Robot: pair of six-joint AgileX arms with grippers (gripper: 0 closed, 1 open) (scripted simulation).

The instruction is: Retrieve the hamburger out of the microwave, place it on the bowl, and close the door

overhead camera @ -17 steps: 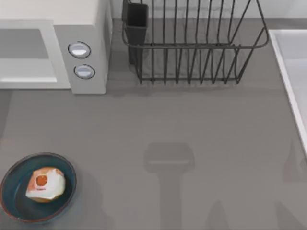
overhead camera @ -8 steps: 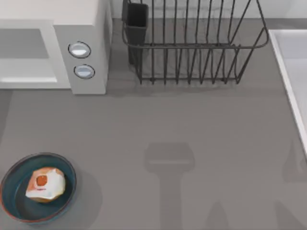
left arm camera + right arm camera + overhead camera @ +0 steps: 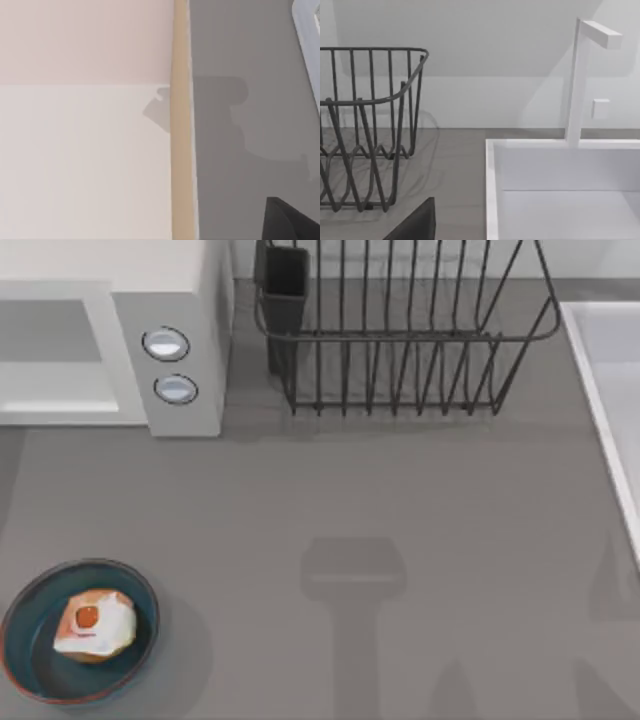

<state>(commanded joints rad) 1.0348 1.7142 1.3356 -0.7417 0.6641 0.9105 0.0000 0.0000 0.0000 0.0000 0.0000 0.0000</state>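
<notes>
nothing moved; hamburger in bowl, red spot up.

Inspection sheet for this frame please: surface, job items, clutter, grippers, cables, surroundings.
Surface: grey table, arm shadows on it.
Job's things: hamburger sits in the bowl at the table's front left; microwave at back left, its front looks open, though no door edge can be told apart.
Clutter: black wire dish rack at back centre.
Grippers: a dark part at each wrist view's edge, fingers not readable.
Cables: nothing seen.
Surroundings: white sink with faucet at right.
</notes>
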